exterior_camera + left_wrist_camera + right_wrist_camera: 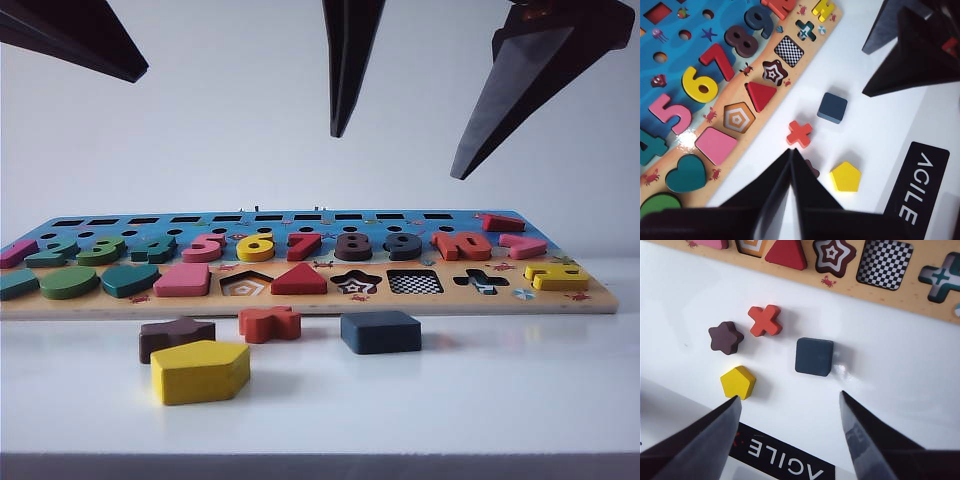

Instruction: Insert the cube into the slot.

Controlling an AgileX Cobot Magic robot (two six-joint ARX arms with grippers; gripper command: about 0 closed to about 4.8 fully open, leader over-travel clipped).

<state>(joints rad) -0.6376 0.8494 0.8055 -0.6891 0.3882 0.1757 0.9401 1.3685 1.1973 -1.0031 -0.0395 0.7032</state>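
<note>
The cube (380, 330), a flat navy square block, lies on the white table just in front of the puzzle board (450, 303). It also shows in both wrist views (832, 107) (814, 356). The slot (414, 282) is the checkerboard-floored square cut-out in the board's front row, behind the cube and empty (789, 50) (884, 263). My right gripper (789, 395) hangs open above the table, nearer than the cube, with nothing between its fingers; it is high in the exterior view (397, 157). Off at the upper left, my left gripper (135, 72) is shut and empty (791, 149).
A yellow pentagon (200, 370), a dark brown star (176, 335) and a red cross (269, 323) lie loose on the table left of the cube. The board holds coloured numbers and shapes, with star (356, 283) and cross (481, 281) cut-outs either side of the slot.
</note>
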